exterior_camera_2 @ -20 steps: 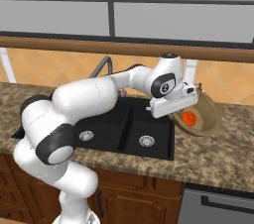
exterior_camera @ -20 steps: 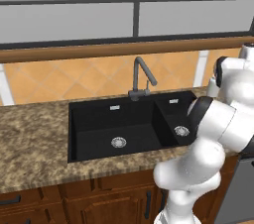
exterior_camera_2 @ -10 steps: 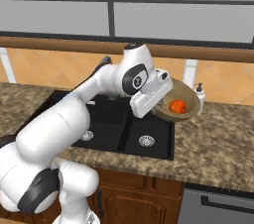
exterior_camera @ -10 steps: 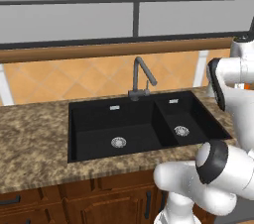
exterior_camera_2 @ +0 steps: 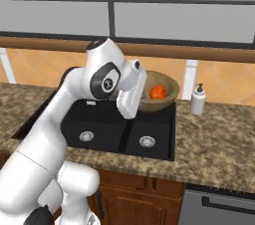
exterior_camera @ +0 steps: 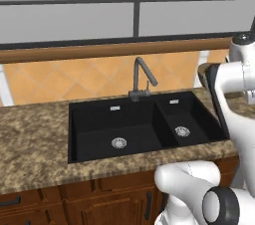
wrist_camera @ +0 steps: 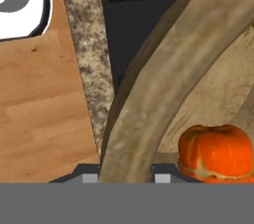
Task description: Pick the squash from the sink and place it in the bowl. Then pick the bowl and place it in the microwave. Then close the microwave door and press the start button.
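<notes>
Jaws (wrist_camera: 126, 176): pinched on the rim of the bowl (exterior_camera_2: 167, 89) — in the hand view one dark tip sits on each side of the thick wooden rim, at the bottom of the picture, with the rim filling the gap between them.
Bowl: lifted clear of the bench (exterior_camera_2: 219, 144), held in the air over the back right corner of the sink (exterior_camera_2: 107, 134); it tips a little, its open side turned toward the right base view.
Squash (exterior_camera_2: 158, 92): inside the bowl, resting on the inner wall near the bottom; in the hand view it lies just beside the right tip, orange with ribbed sides.
Sink: black, two basins, a silver drain in each; both basins look bare.
Tap (exterior_camera: 142, 77): grey, arched, at the back edge of the sink between the basins.
Bottle (exterior_camera_2: 198, 99): small and white with a pump top, upright on the bench near its back edge, right of the bowl and apart from it.
Arm: bent over the sink; its wrist hides the bowl's left side, so how much rim the jaws cover is probably only a short stretch.
</notes>
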